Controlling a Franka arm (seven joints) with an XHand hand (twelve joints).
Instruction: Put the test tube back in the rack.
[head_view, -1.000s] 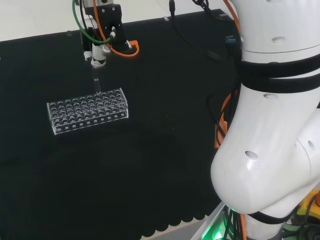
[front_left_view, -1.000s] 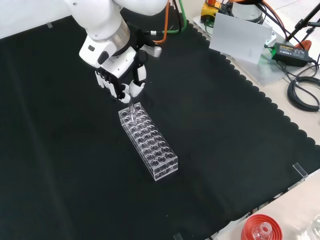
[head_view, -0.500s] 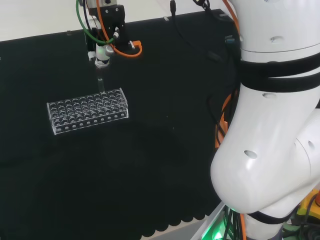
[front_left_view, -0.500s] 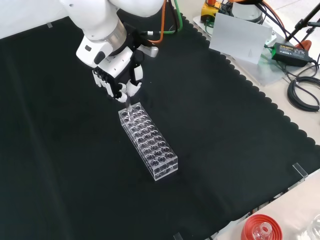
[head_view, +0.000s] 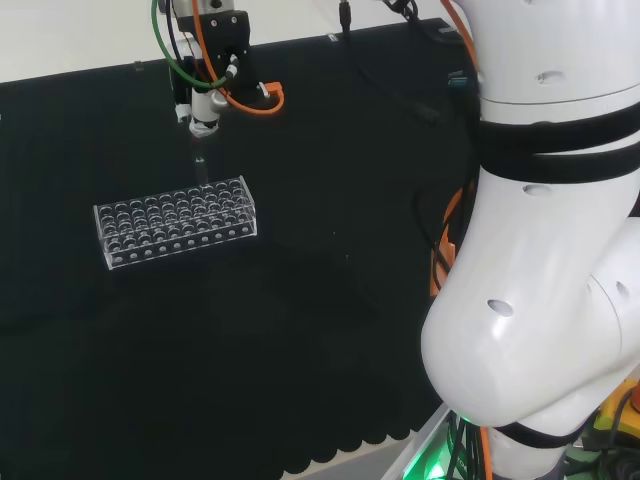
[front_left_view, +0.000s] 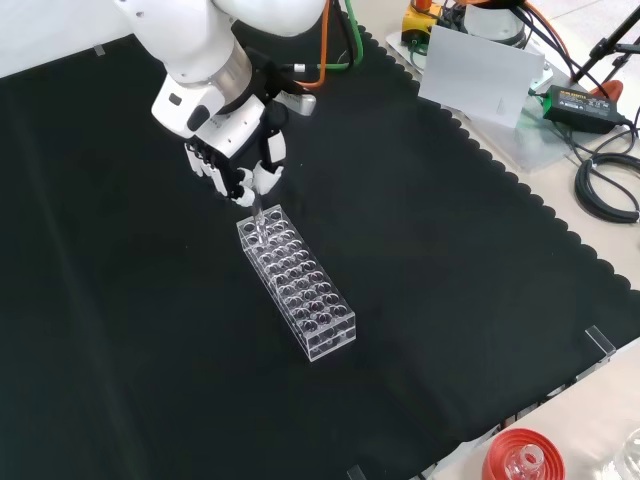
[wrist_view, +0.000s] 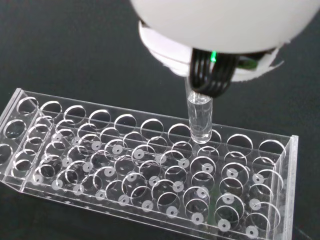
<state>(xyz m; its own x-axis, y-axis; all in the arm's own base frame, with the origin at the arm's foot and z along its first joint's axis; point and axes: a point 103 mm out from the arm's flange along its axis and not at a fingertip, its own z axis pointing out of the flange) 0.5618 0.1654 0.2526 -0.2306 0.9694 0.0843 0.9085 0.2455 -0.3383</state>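
A clear plastic test tube rack (head_view: 175, 222) (front_left_view: 297, 282) (wrist_view: 150, 170) with many empty holes stands on the black cloth. My hand (head_view: 204, 103) (front_left_view: 238, 162) hangs just above one end of it, fingers curled on a clear test tube (head_view: 200, 165) (front_left_view: 258, 213) (wrist_view: 200, 115) that points straight down. In the wrist view the tube's round lower end hovers over a hole in the rack's outer row, close to the rim and not inside it. A blurred white part of the hand (wrist_view: 225, 30) covers the tube's upper end.
An orange cable (head_view: 266, 96) loops beside the hand. In the front view a grey sheet (front_left_view: 480, 75), a power adapter (front_left_view: 578, 100) and cables lie off the cloth's scalloped edge, and a red ribbed stand (front_left_view: 520, 458) sits at the bottom right.
Over the last second the hand has sunk slightly with the tube and shifted a little along the rack's end. It has stayed almost still in the last half second.
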